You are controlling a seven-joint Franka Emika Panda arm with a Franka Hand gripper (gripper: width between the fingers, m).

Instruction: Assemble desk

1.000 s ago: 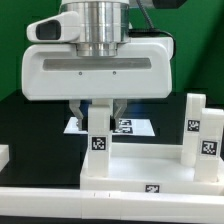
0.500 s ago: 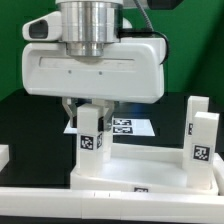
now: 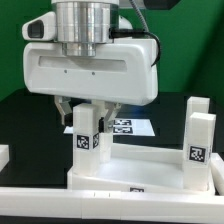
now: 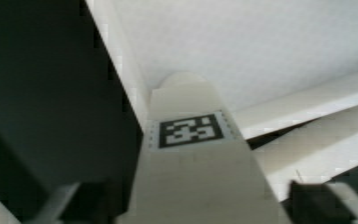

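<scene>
The white tabletop [image 3: 140, 168] lies on the black table with its raised rim up. A white square leg [image 3: 198, 140] stands upright at its corner on the exterior view's right. My gripper [image 3: 87, 112] is opening around a second tagged leg [image 3: 86, 138], which stands upright at the tabletop's corner on the exterior view's left. In the wrist view this leg [image 4: 194, 160] runs between my dark fingers [image 4: 78, 200], with the tabletop [image 4: 247, 50] beyond it. The leg's socket is hidden.
The marker board [image 3: 128, 127] lies flat behind the tabletop. A white part [image 3: 3, 155] shows at the exterior view's left edge. A long white bar [image 3: 60, 205] crosses the front of the view. My bulky gripper body [image 3: 90, 70] hides the back of the table.
My gripper, the leg between its fingers, the tabletop and the other leg have all shifted together toward the exterior view's left. The gripper is opening around the leg.
</scene>
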